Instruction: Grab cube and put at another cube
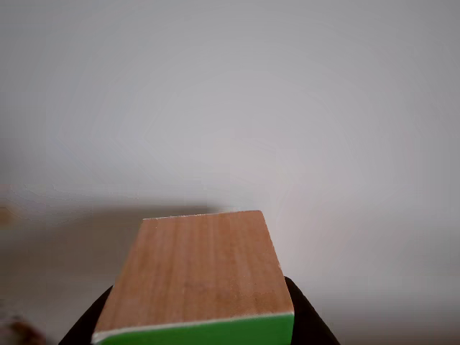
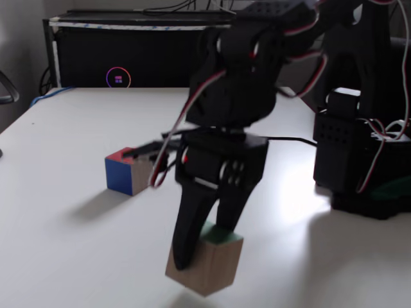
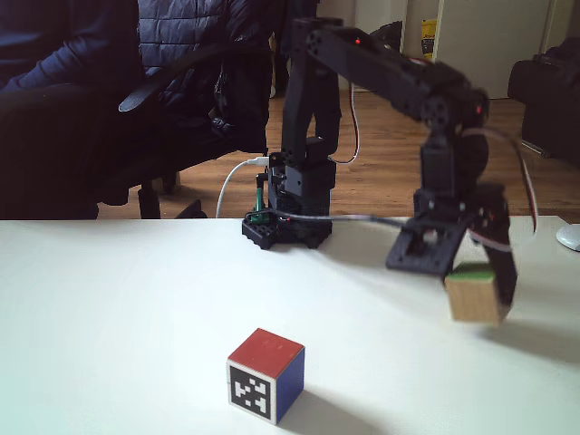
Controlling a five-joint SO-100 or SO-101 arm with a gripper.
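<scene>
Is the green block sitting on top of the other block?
No, the claw holds the green block off to the right in a fixed view, apart from the marker block on the table.

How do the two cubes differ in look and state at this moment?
The green-faced cube is held in the gripper, apparently just off the table; the marker cube rests free on it. The green-faced cube's other visible faces are plain wood; the marker cube shows red, blue and a black-and-white pattern. Both look similar in size.

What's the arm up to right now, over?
Gripper shut on green-faced cube, tilted just above the table. Marker cube sits apart, untouched. Path between looks clear.
</scene>
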